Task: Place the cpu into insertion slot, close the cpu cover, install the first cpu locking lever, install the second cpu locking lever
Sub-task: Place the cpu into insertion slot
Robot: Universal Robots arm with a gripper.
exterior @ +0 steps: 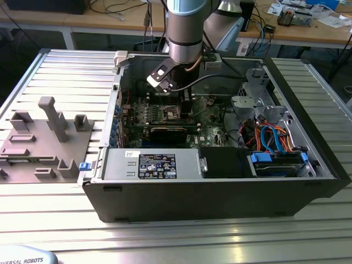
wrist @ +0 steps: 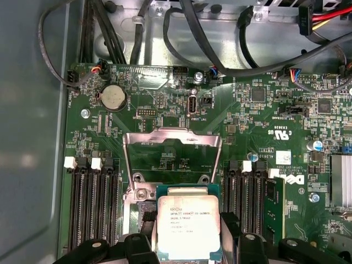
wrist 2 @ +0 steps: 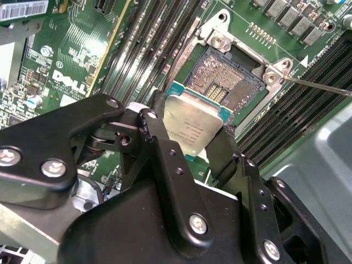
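Observation:
My gripper (wrist 2: 192, 127) is shut on the cpu (wrist 2: 193, 125), a flat silver-topped square on a green base, with one black finger on each of two opposite edges. In the second wrist view the chip hangs just off one edge of the insertion slot (wrist 2: 223, 81), whose pin field is bare. A thin locking lever (wrist 2: 322, 87) sticks out beside the socket. In the first wrist view the cpu (wrist: 188, 228) lies between the fingers (wrist: 147, 220), and the cpu cover (wrist: 171, 137) stands swung up, open, beyond it. In the exterior view the gripper (exterior: 175, 105) reaches down into the open computer case.
Black memory slots (wrist: 91, 203) flank the socket on both sides. Cables (wrist: 220, 49) run along the case wall (wrist: 33, 126). The drive cage with blue and orange cables (exterior: 272, 137) and the power supply (exterior: 157, 164) sit inside the case. A grey fixture (exterior: 44, 143) lies at the exterior view's left.

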